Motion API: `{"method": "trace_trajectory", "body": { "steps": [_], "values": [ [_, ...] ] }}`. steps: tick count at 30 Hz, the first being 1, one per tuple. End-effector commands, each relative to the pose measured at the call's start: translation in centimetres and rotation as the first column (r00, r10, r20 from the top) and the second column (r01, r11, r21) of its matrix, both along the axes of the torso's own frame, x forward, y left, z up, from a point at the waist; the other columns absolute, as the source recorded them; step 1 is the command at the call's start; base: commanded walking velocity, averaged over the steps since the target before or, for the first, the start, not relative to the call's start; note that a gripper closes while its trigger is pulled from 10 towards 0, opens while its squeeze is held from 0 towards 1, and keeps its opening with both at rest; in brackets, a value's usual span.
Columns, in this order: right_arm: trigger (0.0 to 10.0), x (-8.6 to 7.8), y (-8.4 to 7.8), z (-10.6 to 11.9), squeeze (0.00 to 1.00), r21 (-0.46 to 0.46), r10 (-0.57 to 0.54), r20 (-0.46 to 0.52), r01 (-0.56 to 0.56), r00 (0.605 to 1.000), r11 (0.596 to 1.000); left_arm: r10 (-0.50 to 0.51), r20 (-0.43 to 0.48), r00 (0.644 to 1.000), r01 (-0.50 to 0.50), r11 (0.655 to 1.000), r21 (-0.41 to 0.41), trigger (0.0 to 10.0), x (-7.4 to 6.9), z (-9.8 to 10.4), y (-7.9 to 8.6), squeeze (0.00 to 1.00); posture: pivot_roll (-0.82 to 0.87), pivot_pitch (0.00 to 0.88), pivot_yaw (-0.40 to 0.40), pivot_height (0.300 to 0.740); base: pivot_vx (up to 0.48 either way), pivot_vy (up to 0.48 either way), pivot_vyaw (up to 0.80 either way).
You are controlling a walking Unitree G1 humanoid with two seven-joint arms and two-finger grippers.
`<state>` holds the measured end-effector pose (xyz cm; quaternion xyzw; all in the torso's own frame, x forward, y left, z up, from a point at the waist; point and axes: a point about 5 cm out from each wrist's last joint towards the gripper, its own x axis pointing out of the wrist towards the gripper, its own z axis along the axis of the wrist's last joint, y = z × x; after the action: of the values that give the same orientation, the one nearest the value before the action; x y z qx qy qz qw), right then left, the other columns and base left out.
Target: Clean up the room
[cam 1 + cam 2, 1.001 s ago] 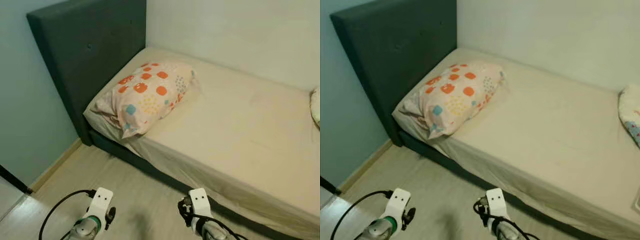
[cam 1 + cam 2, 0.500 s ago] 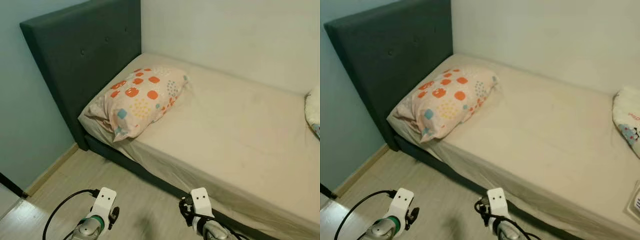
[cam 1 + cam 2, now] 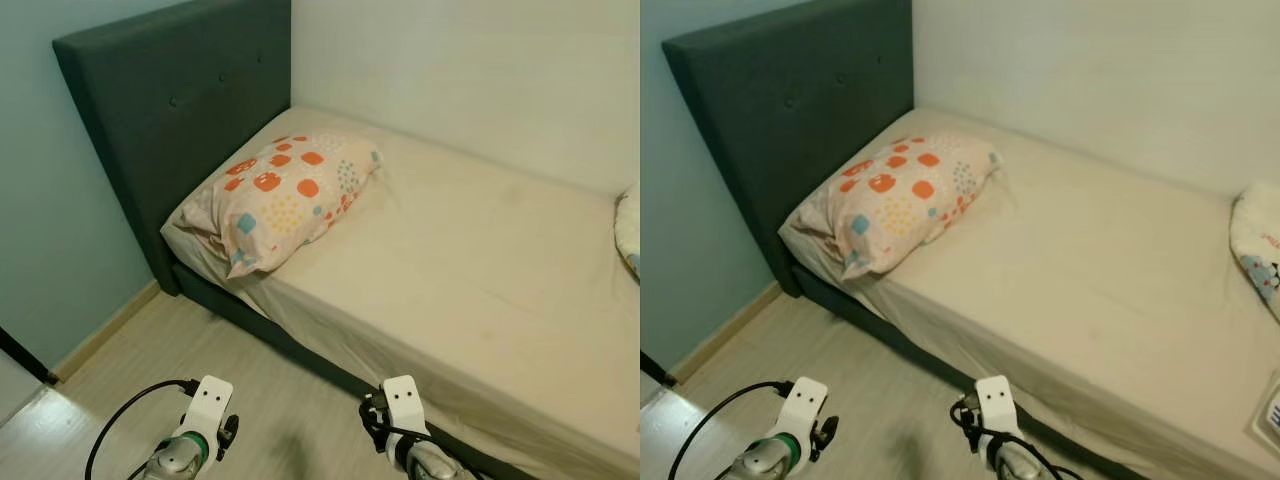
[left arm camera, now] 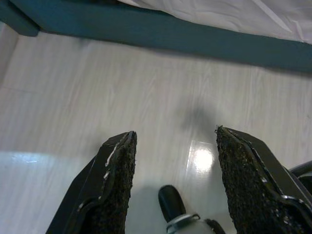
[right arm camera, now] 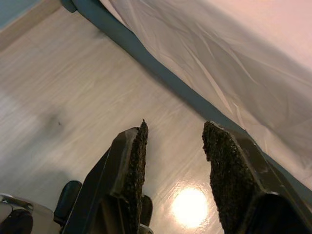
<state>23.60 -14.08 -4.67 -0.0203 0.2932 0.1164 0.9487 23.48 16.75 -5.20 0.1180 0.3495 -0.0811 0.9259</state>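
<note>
Nothing has moved: left end effector point(image 4: 173, 141) and right end effector point(image 5: 173, 129) still hang spread, empty, over floor point(image 4: 73, 87).

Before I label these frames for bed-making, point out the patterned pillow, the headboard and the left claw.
patterned pillow point(image 3: 283, 197), left eye view, middle of its top face
headboard point(image 3: 175, 120), left eye view, padded front
left claw point(image 4: 173, 183), left wrist view, gap between open fingertips

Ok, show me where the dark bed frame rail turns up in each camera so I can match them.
Left eye view: the bed frame rail runs under the sheet's hanging edge, from the headboard down toward the right.
Right eye view: the same dark strip below the mattress edge.
Left wrist view: a teal band beyond the open left gripper.
Right wrist view: a diagonal band beyond the open right gripper.
Shared landmark: the beige sheet draped over the rail.
</note>
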Motion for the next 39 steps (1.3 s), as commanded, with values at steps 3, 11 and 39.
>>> {"method": "trace_trajectory", "body": {
  "steps": [3, 11, 39],
  "values": [
    [10.0, -0.53, -0.13, -0.44, 0.0, -0.001, -0.003, -0.03, 0.003, 1.0, 1.0, -0.01, -0.02, 1.0, 0.01, 1.0, 0.004, 10.0, -0.53, -0.36, 0.04, 0.0, -0.03, 0.0, 0.034, 0.74, 0.0, -0.36, 0.0],
    [10.0, -0.53, -0.11, -0.45, 0.0, -0.001, -0.003, -0.032, 0.003, 0.999, 1.0, -0.015, -0.021, 1.0, 0.015, 1.0, 0.005, 10.0, -0.55, -0.38, 0.01, 0.0, -0.03, 0.0, 0.034, 0.74, 0.0, -0.387, 0.0],
    [10.0, -0.37, -0.08, -0.4, 0.0, 0.006, -0.012, -0.038, 0.012, 0.999, 1.0, -0.023, -0.02, 1.0, 0.023, 1.0, 0.006, 10.0, -0.31, -0.25, -0.04, 0.0, -0.03, 0.0, 0.037, 0.74, 0.0, -0.356, -0.5]
  ]
}}
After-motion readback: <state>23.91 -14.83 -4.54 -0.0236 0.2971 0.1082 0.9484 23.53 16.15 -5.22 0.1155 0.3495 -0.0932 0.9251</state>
